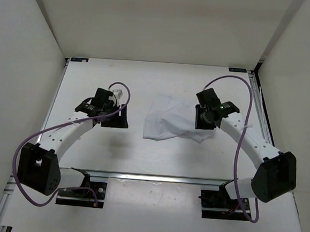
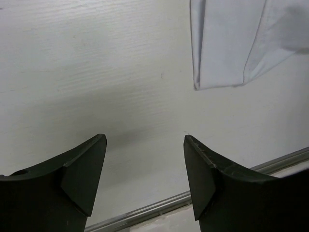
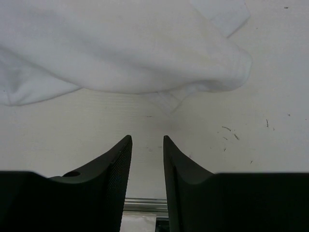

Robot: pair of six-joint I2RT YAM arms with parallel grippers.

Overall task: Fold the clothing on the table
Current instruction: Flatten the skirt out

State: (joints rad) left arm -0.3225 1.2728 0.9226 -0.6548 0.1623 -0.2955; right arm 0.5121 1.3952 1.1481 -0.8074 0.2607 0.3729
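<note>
- White table [image 1: 141, 152] all round; metal rail [image 1: 155, 177] nearest, well short of the clothing [image 1: 168, 120].
- Left gripper [image 2: 145, 140] spread wide, empty, left of the clothing, with bare room between.
- Right gripper [image 3: 147, 140] narrowly parted, empty, at the clothing's right edge; pinching there may, I reckon, catch bunched layers.
- Beyond the clothing: open surface.

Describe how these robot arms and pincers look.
The left arm and right arm have curved white shells, chunky black joints and loose purple cables. The left gripper and right gripper each end in two matte black wedge-shaped fingers. A green light glows on the right arm.
</note>
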